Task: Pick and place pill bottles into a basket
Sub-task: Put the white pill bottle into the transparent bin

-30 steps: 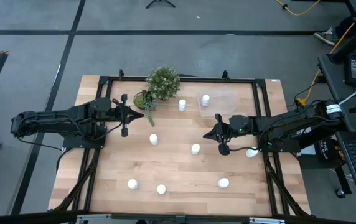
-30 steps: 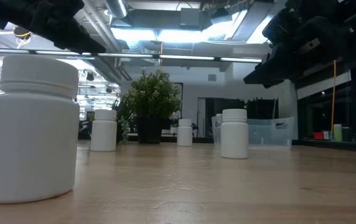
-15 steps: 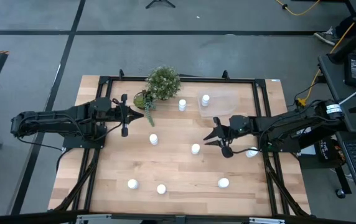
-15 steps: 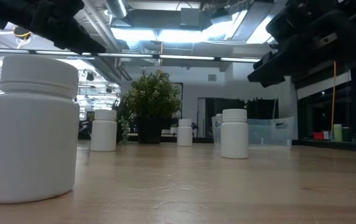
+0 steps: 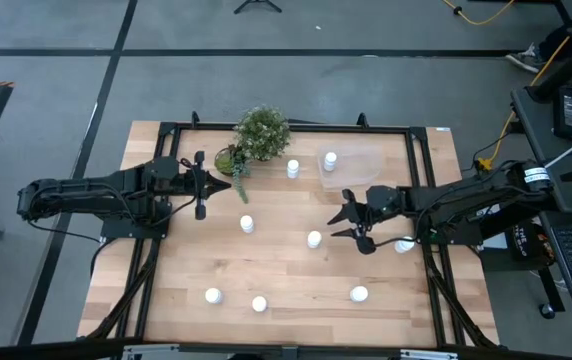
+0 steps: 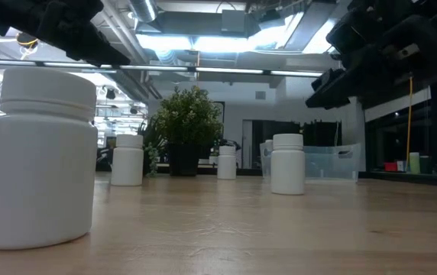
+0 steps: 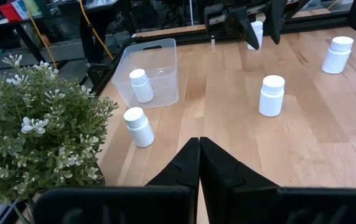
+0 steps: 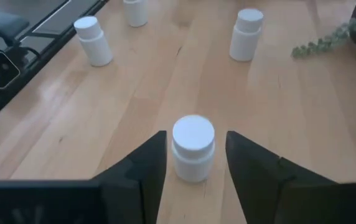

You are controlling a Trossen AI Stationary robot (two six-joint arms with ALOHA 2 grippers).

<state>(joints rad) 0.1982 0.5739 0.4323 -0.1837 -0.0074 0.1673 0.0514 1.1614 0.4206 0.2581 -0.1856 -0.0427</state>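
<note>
Several white pill bottles stand on the wooden table. One bottle [image 5: 330, 160] is inside the transparent basket [image 5: 363, 178], seen also in the left wrist view as a bottle [image 7: 140, 84] in the basket [image 7: 166, 70]. My right gripper [image 5: 339, 221] is open just right of a middle bottle [image 5: 314, 239]. In the right wrist view that bottle [image 8: 193, 147] stands upright between the spread fingers [image 8: 142, 169], untouched. My left gripper [image 5: 201, 188] waits shut beside the plant, holding nothing. Other bottles stand at the front [image 5: 259, 303] and centre-left [image 5: 247, 224].
A green potted plant [image 5: 260, 133] stands at the back, left of the basket. One bottle [image 5: 293, 168] stands between plant and basket, another [image 5: 404, 245] under the right arm. A black frame [image 5: 166, 128] borders the table. The nearest bottle [image 6: 39, 156] looms large in the low view.
The right gripper's fingers have spread from shut to open, and it has edged toward the middle bottle. The left arm and all bottles are unmoved.
</note>
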